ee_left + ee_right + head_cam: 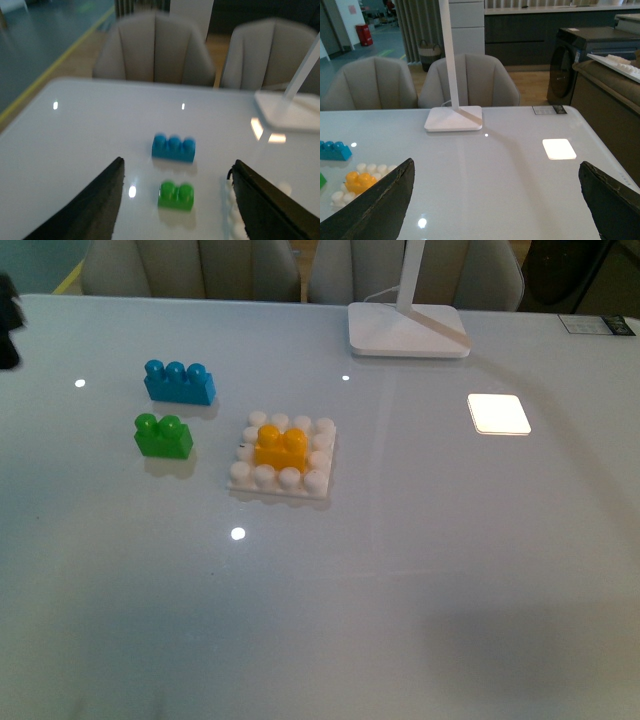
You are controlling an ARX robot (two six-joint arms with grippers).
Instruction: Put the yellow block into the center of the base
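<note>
Although only the tip of the left gripper enters the front view, the outcome of the work can be read there: the yellow block (281, 446) sits on the base (283, 459), occupying the middle studs with a ring of white studs showing on all sides. Its two studs face up and its long axis runs left to right across the table, parallel to the base's near edge. It appears level and seated, so I judge the insertion complete or nearly so. The green brick (163, 435) and blue brick (179, 382) stand apart to the left of the base, untouched by it, and the lamp foot (407, 330) lies well beyond.

From the left wrist view, which is blurred, the left gripper (177, 200) has its jaws spread wide with nothing between them; the green brick (176, 195) and blue brick (173, 147) lie on the table beyond the gap. A sliver of white studs at the edge is probably the base, but the yellow block is not seen.

From the right wrist view, the right gripper (495, 200) is likewise spread wide and empty, raised clear of the table. The yellow block (361, 182) shows at the centre of the base (338, 197), well off to one side, which suggests the right arm stands retired from the work.
</note>
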